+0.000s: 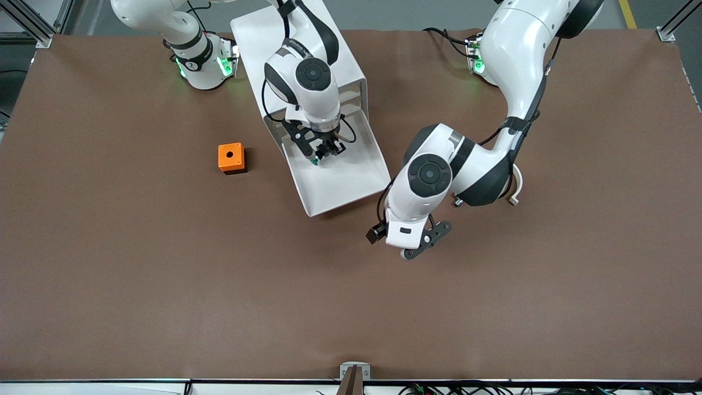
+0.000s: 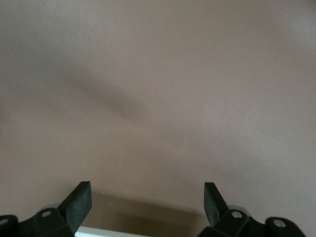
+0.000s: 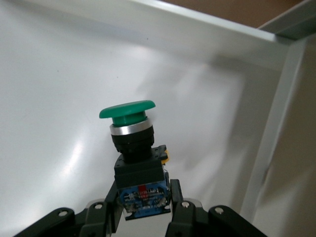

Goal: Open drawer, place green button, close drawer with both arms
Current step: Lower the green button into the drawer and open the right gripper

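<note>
The drawer [image 1: 343, 186] stands pulled out of the white cabinet [image 1: 258, 38] toward the front camera, a shallow white tray. My right gripper [image 1: 321, 155] hangs over the tray, shut on the button [image 1: 314, 160]. In the right wrist view the fingers [image 3: 180, 210] clamp the button's blue-black body [image 3: 140, 180], its green cap [image 3: 127, 111] pointing away over the drawer's white floor [image 3: 54, 94]. My left gripper [image 1: 421, 245] is over bare table beside the drawer's front corner, toward the left arm's end. Its fingers [image 2: 79, 202] stand wide apart with nothing between them.
An orange box with a hole [image 1: 231, 158] sits on the brown table beside the drawer, toward the right arm's end. The drawer's side wall [image 3: 276, 123] rises close to the held button. Brown mat [image 2: 158, 98] fills the left wrist view.
</note>
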